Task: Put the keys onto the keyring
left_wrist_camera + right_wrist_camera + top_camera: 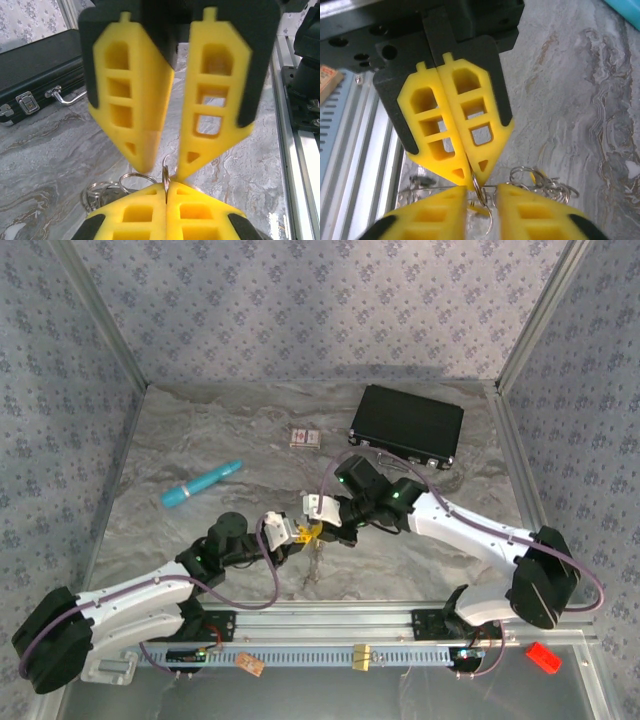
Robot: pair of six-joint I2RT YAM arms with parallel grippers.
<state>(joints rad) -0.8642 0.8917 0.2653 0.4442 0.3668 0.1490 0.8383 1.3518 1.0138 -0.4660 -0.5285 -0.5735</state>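
Containers number two. One black case [407, 425] sits at the upper right of the top view, lid shut, with two silver latches showing in the left wrist view and its contents hidden. One small red-and-white box [306, 438] lies just left of it, its print too small to read. One teal stick [202, 484] lies at the left. At centre frame the left gripper [472, 176] is clenched on the keyring [478, 186], seen edge-on. The right gripper [482, 194] has its fingers parted, with that ring in the gap. The keys [315, 565] sit just below the fingertips, bunched with small rings [547, 189] and too tangled to count.
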